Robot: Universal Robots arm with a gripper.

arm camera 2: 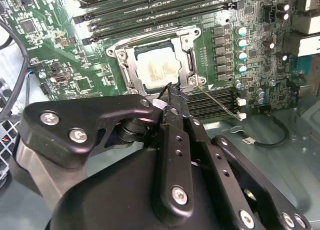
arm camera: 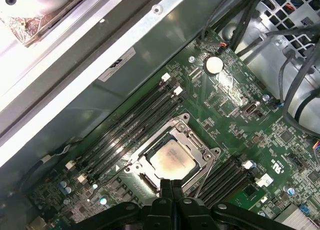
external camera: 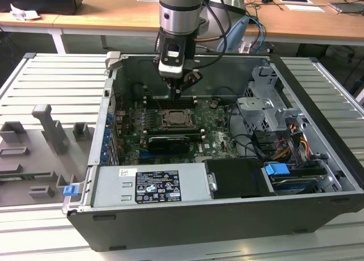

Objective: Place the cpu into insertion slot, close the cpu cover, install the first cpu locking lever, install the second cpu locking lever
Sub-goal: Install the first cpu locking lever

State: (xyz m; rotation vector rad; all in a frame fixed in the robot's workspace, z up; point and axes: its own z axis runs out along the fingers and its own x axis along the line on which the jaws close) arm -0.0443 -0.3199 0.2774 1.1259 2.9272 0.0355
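1. Arm comes down from above into the open PC case, which lies on the ribbed table.
2. Gripper is closed: fingers pressed together to a narrow tip w/ nothing between them. Same in both wrist views.
3. In the exterior view the tip hangs just above the insertion slot, at its far edge. In both wrist views the tip sits right at the slot's edge; contact can't be told.
4. The cpu is already in the slot, lying flat w/ its pale metal top up.
5. The cpu cover lies down flat around the cpu as a silver frame, w/ the chip's top showing thru the opening.
6. Whether the locking levers are latched can't be told.
7. Long black memory slots run alongside the slot on the green board. A round coin cell sits well apart.
8. In the exterior view, a long black card lies just in front of the slot, w/ the power supply nearer the camera.
9. A drive cage is toward the exterior view's right, and a blue clip is at the case's left corner.
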